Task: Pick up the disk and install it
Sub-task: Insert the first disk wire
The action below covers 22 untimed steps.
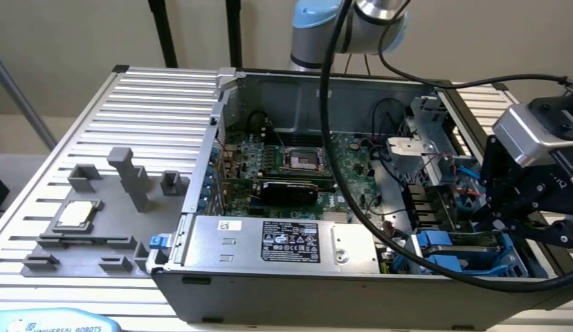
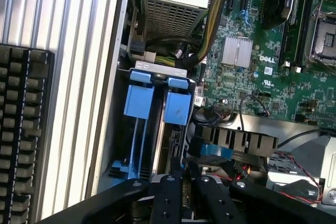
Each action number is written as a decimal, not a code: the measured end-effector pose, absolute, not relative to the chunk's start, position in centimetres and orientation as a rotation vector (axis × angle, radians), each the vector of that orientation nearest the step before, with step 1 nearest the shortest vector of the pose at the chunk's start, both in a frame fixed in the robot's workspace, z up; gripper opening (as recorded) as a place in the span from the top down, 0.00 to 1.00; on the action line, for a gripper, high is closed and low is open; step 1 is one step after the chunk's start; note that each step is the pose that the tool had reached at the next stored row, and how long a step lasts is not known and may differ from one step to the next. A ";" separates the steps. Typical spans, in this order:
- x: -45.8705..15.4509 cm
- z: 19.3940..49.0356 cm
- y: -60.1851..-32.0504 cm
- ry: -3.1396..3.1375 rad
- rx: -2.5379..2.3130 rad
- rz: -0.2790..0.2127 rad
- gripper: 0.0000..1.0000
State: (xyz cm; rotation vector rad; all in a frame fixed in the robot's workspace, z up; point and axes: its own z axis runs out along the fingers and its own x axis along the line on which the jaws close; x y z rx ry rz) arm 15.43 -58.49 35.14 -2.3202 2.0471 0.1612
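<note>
The disk [image 2: 174, 114] stands on edge in the drive bay of the open computer case [image 1: 189, 207]. Its blue carrier end faces the wrist camera, and its thin edge runs back between my black fingers [image 2: 167, 198]. My gripper [image 2: 182, 186] is shut on that edge. In the exterior view my gripper [image 1: 497, 225] hangs low over the blue-framed bay [image 1: 462, 254] at the case's front corner, on the exterior view's right.
A second blue carrier [image 2: 139, 100] sits in the slot beside the disk. Black cables [image 1: 360, 200] cross the motherboard [image 2: 273, 72]. The silver power supply [image 1: 277, 242] lies along the front. A grey fixture holding a square chip [image 1: 74, 214] stands outside the case. A keyboard [image 2: 21, 129] lies nearby.
</note>
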 end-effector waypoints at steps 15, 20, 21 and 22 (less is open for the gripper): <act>15.4 34.9 -58.5 2.197 -2.239 0.155 0.84; 15.4 34.8 -58.4 2.230 -2.226 0.134 0.84; 15.4 34.8 -58.4 2.233 -2.226 0.130 0.84; 15.4 34.7 -58.3 2.236 -2.227 0.127 0.84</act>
